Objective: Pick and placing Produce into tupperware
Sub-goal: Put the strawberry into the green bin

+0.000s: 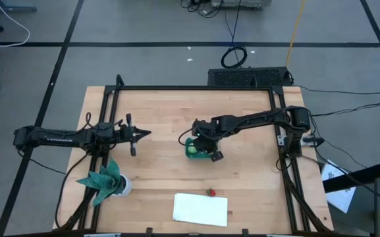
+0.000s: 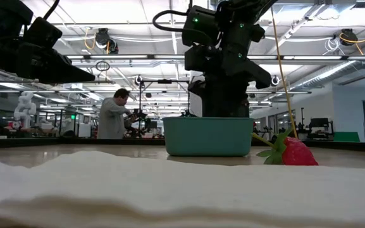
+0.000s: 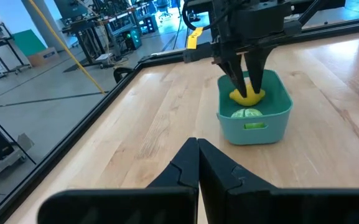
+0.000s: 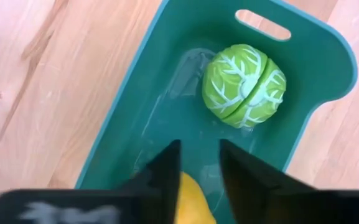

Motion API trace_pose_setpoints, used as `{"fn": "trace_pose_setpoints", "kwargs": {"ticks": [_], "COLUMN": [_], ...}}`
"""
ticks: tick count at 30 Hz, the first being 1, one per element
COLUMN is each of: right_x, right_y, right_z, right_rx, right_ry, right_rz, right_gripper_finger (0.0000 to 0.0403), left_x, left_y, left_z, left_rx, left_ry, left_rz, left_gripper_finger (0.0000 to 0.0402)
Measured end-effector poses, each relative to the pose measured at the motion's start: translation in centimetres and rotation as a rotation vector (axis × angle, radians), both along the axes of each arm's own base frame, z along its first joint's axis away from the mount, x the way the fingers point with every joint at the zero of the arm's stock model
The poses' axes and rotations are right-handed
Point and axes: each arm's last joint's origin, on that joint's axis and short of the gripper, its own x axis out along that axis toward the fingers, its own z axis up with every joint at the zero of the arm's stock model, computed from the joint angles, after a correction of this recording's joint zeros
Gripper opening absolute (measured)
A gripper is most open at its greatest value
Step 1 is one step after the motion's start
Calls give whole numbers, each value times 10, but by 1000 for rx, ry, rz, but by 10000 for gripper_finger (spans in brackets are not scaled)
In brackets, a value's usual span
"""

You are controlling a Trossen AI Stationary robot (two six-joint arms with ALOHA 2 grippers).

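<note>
The teal tupperware [image 1: 193, 149] stands on the table's middle; it also shows in the low view [image 2: 207, 137]. In it lie the green round piece [image 4: 244, 85] and the yellow lemon [image 3: 247, 97]. My right gripper [image 4: 199, 167] reaches down into the tupperware and is closing on the lemon. The small red piece [image 1: 211, 192], a strawberry [image 2: 298, 152], lies on the wood near the table's near edge. My left gripper [image 3: 198, 155] hovers shut over the table's left half [image 1: 143, 134], pointing at the tupperware. My right gripper is closing on the yellow lemon [image 4: 195, 198] with its two fingers [image 3: 238, 73], coming from above and pointing down into the tupperware. The fingers lie across the lemon, whose ends stick out on both sides. The lemon sits low inside the tupperware, beside the green piece; whether it touches the floor I cannot tell.
A flat white rectangle [image 1: 201, 209] lies at the near edge, beside the strawberry. A teal leafy plant in a white pot [image 1: 105, 180] stands near the left front corner. Dark frame rails [image 1: 196, 87] run along the table's edges. A person [image 2: 114, 115] stands in the room beyond.
</note>
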Motion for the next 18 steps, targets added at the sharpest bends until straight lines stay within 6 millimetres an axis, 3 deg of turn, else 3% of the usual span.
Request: {"fn": "trace_pose_setpoints", "kwargs": {"ticks": [4, 18], "right_x": [0, -1], "right_y": [0, 1], "right_z": [0, 0], "right_rx": [-5, 27], "right_ry": [-3, 11], "right_rz": [20, 18], "right_gripper_finger": [11, 1], "left_x": [0, 0], "left_y": [0, 0], "left_z": [0, 0], "left_rx": [0, 0], "left_ry": [0, 1], "left_rz": [0, 1], "left_gripper_finger": [1, 1]}}
